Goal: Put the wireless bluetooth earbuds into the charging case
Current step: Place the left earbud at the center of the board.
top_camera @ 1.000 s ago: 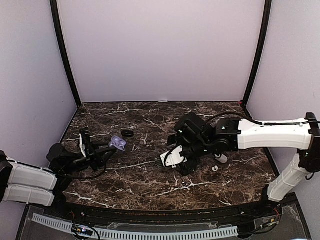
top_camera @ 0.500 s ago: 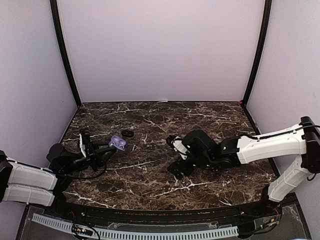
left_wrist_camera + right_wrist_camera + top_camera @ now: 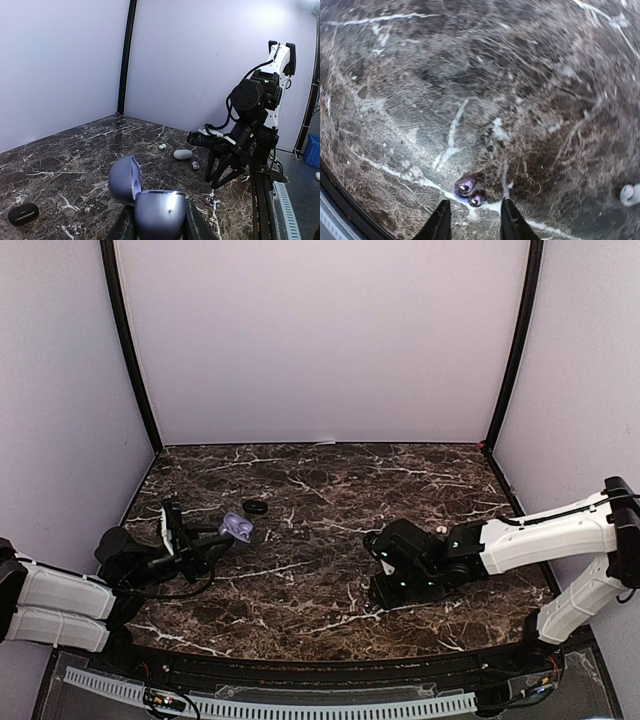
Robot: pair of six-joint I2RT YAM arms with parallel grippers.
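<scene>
Two things have changed in the last second: the right arm has swung from mid-table down toward the near edge of the table [image 3: 300,615], and the right gripper [image 3: 473,204] has drawn its fingers in from their widest spread. They now stand a modest gap apart, tips nearly on the marble. A pair of glossy purple earbuds [image 3: 469,192] lies touching each other just ahead of and between those tips, apparently not yet pinched. At the left edge nothing has moved. The left gripper [image 3: 156,227] stays clamped on the lavender charging case [image 3: 154,212], well above the table with its lid [image 3: 124,178] hinged open and facing the right arm. For the task this looks like the start of the pick. The closing is probably still under way, and because the two buds sit together, the jaws may catch both or nudge one aside. A white earbud [image 3: 441,529] lies farther back toward the right edge, and a black oval object sits just behind the case.
</scene>
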